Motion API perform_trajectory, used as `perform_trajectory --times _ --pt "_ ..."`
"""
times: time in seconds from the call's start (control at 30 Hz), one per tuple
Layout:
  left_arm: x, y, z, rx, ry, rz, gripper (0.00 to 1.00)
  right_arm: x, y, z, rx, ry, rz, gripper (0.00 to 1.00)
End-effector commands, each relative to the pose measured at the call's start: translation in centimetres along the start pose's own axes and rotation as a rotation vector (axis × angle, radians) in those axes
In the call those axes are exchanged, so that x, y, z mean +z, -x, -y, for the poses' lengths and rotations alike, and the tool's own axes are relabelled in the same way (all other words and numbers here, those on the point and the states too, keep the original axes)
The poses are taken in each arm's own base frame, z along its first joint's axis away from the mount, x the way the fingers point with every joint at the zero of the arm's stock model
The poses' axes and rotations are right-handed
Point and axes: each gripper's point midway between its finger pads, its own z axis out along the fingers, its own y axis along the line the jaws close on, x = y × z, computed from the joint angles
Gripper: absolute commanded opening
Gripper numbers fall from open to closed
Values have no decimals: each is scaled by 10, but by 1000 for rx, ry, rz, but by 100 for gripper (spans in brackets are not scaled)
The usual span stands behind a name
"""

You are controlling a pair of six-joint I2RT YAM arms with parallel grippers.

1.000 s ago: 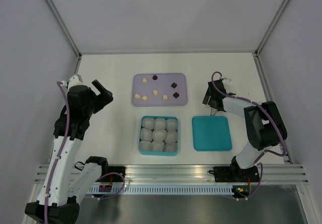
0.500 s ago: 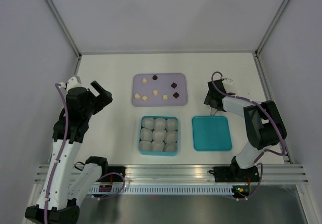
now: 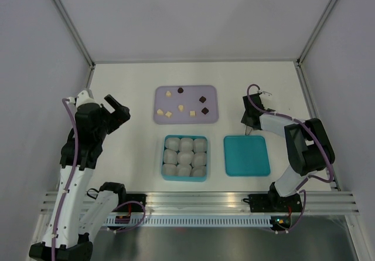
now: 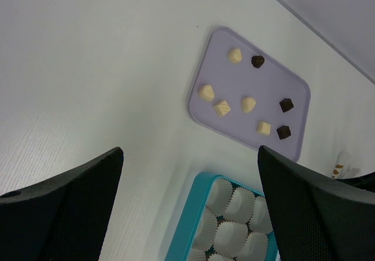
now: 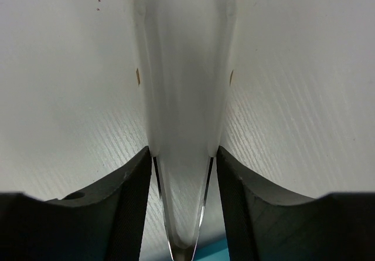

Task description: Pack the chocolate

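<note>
Several tiny chocolates, cream-white [image 3: 182, 107] and dark brown [image 3: 203, 99], lie spread on the flat lavender tray [image 3: 211, 91]; they also show in the left wrist view [image 4: 248, 104]. My left gripper [image 3: 117, 111] hangs open and empty, high over the left of the table, away from the tray; its wrist view [image 4: 188, 155] looks down on the tray and box. My right gripper [image 3: 251, 122] is low at the right of the tray, shut on white plastic tongs [image 5: 184, 97]. The tongs' brown-spotted end shows in the left wrist view [image 4: 340, 161].
A teal box [image 3: 163, 155] filled with round white paper cups [image 3: 186, 157] stands in front of the tray. Its flat teal lid [image 3: 246, 155] lies to the right, just in front of my right gripper. Walls and frame posts bound the table.
My left arm has drifted slightly left and toward the near edge, gripper still open. My right gripper has shifted slightly right with the tongs. The chocolates have not moved.
</note>
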Motion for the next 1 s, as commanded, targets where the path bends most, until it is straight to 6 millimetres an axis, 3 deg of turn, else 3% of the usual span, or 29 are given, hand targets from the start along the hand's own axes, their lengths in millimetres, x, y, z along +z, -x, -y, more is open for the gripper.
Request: perform_trajectory --times 0.0,0.3,0.47,0.57,0.97 --pt "-2 9 4 -34 -15 42 100 -3 -22 9 -19 -6 -70 51" --pt "-3 9 4 -34 -17 45 100 -25 19 6 -45 11 35 45" --pt "-2 8 4 -34 -17 40 100 -53 58 -2 -36 60 122 45" --pt "-2 8 4 -33 -16 39 99 -70 70 -6 -31 98 142 45" --pt "-4 8 4 -36 -20 44 100 -126 61 -30 -114 325 1 48"
